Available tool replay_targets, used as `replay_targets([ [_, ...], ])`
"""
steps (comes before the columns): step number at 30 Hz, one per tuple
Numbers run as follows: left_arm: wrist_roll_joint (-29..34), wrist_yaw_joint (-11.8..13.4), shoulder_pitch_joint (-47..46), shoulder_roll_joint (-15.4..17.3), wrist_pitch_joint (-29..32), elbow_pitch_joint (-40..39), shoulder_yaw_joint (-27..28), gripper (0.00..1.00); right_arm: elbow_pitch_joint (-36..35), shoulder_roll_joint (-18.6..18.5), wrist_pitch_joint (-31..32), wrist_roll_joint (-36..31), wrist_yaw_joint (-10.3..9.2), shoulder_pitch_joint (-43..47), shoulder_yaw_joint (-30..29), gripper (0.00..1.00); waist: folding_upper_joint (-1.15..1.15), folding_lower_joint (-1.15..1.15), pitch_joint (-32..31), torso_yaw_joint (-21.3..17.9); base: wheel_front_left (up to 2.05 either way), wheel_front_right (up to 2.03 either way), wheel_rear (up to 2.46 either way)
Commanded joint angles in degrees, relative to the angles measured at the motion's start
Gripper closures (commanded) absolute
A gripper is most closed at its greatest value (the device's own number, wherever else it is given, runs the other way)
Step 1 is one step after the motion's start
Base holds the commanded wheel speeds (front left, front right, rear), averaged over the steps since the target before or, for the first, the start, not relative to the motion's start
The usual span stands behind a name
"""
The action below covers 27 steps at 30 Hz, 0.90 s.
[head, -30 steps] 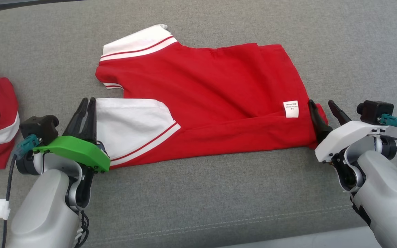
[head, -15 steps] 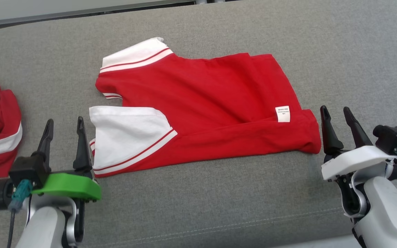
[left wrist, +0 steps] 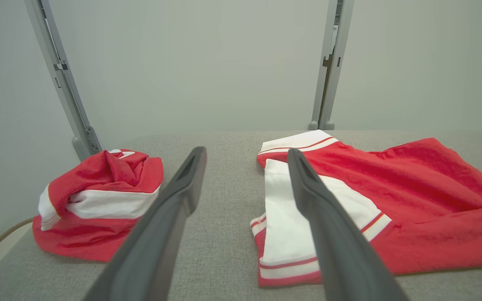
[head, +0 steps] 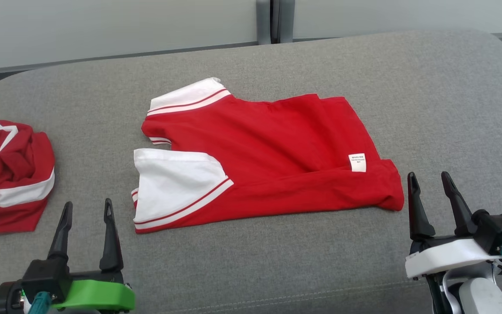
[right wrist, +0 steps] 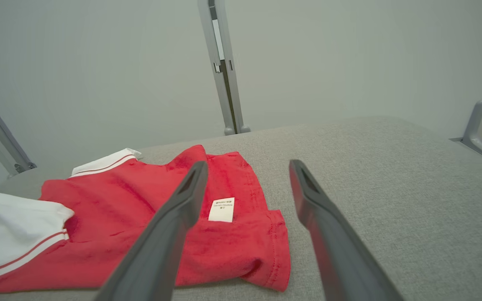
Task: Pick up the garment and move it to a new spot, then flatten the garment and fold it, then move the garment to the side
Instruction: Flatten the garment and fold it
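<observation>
Folded red-and-white shirt on grey cushion; left gripper, right gripper gaping, empty; crumpled garment, perhaps matching, at left

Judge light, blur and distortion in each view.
Head view: soft, even light, faint shadow along the near edge of the red shirt, print on its label unreadable. Left wrist view: wide-angle lens splays the frame posts outward. Right wrist view: no glare; label text blurred.

Grey cushion, red garment, crumpled red cloth
</observation>
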Motion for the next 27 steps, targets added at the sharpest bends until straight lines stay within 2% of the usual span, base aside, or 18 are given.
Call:
replay_targets([
  [1, 0.3, 0.3, 0.9, 0.3, 0.3, -0.3, -0.1, 0.0, -0.8, 0.2, -0.1, -0.6, -0.02, 0.8, -0.2, 0.0, 0.0, 0.0, -1.0, 0.3, 0.0, 0.0, 0.0],
  [12, -1.0, 0.0, 4.5, 0.2, 1.6, -0.5, -1.5, 0.0, -7.1, 1.9, -0.1, -4.6, -0.02, 8.0, 0.1, 0.0, 0.0, 0.0, -4.9, 1.0, 0.0, 0.0, 0.0],
  [27, -2.8, -1.1, 3.6, -0.5, 2.7, 1.3, -2.9, 0.0, -7.3, 2.4, -0.1, -4.5, -0.02, 10.0, 0.7, 0.0, 0.0, 0.0, -5.5, 2.0, 0.0, 0.0, 0.0],
])
